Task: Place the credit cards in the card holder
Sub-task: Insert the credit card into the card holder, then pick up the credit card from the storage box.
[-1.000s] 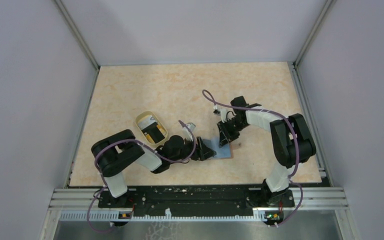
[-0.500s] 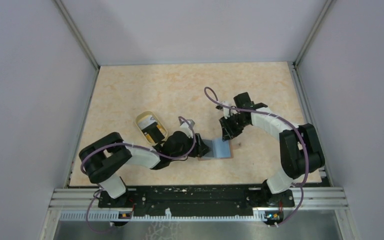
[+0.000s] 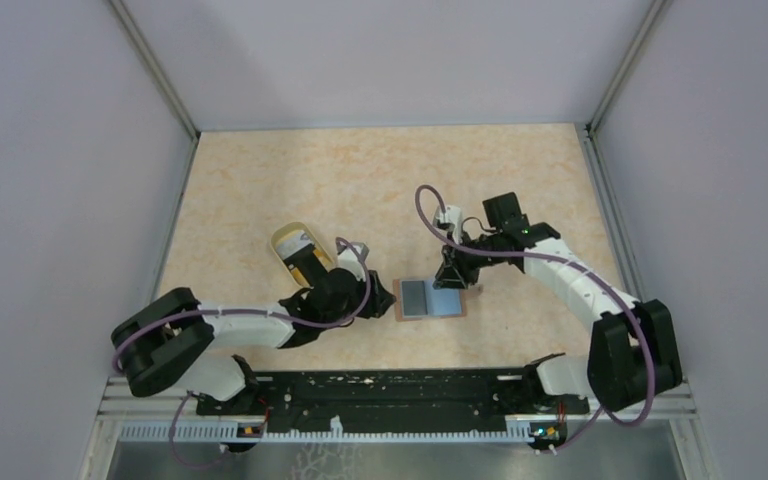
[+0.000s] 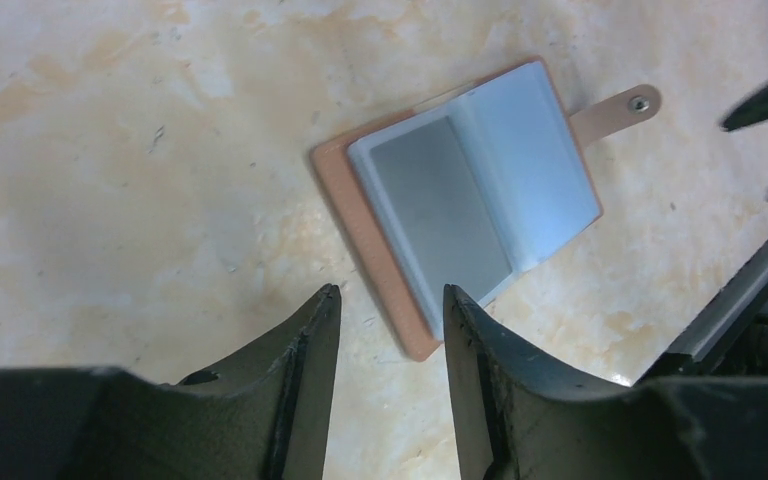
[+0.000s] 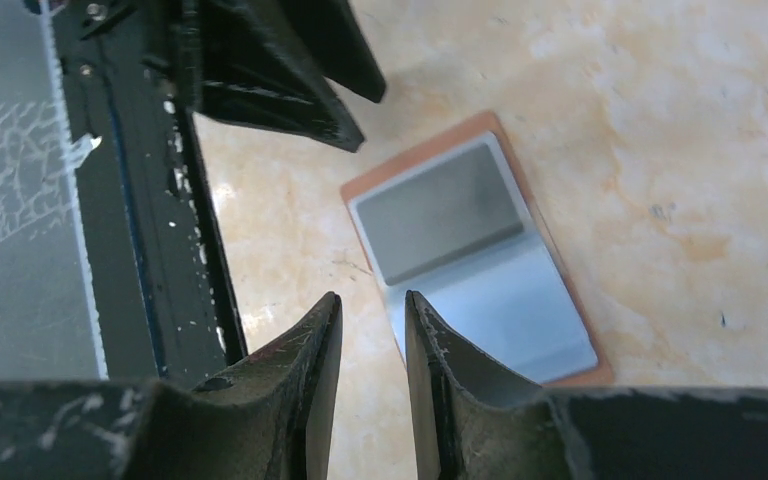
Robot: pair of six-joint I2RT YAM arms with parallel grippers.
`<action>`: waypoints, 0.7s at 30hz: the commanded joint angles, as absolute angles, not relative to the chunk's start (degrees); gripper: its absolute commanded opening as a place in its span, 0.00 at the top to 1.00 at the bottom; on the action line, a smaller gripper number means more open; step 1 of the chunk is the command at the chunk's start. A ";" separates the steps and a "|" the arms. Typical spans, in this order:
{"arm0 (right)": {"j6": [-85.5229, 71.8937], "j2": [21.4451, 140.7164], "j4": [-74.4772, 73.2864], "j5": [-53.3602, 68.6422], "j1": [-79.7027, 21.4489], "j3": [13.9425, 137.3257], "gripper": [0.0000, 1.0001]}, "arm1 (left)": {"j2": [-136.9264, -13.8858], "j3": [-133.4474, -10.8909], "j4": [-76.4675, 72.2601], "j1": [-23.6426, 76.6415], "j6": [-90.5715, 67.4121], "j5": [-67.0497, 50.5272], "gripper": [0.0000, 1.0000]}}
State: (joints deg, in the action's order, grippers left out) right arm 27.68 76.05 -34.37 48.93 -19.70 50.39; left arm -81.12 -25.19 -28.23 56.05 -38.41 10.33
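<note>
Lying open, the card holder (image 3: 447,300) holds a greyish card (image 3: 415,297) at 9 o'clock; an orange-yellow card (image 3: 306,267) waits in the cup (image 3: 282,240) at 10 o'clock; left gripper (image 3: 378,297) and right gripper (image 3: 450,276) hover empty, narrowly parted

Top cam: high, behind arm bases (image 3: 228,385), looks down on tabletop (image 3: 360,170). Wrist cams: close, angled down, opp. sides (all 3 share the card holder (image 3: 430,298)).

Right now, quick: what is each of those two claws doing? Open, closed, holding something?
Left gripper: open, holding nothing.
Right gripper: open by a narrow gap, holding nothing.
</note>
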 commanded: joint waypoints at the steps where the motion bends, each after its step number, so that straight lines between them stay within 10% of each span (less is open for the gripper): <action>1: 41.39 69.24 -30.83 61.59 -20.41 46.95 0.69 | -78.03 -23.19 -25.80 55.58 -37.14 13.26 0.52; 4: 53.01 66.22 -33.00 63.49 -21.24 46.68 0.59 | -74.18 -24.04 -21.67 55.55 -34.13 16.11 0.49; 11: 49.73 70.16 -27.48 63.68 -25.63 49.05 0.51 | -65.23 -30.94 -5.43 51.58 -20.37 21.66 0.03; 21: 43.51 73.75 -27.44 58.35 -26.73 48.70 0.51 | -73.12 -47.43 17.10 39.47 4.25 18.74 0.05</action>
State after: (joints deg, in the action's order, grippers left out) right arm 45.28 74.00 -29.98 57.87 -26.41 47.05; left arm -68.55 -42.81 6.61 41.50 -12.84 20.16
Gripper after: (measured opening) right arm 0.491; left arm 0.978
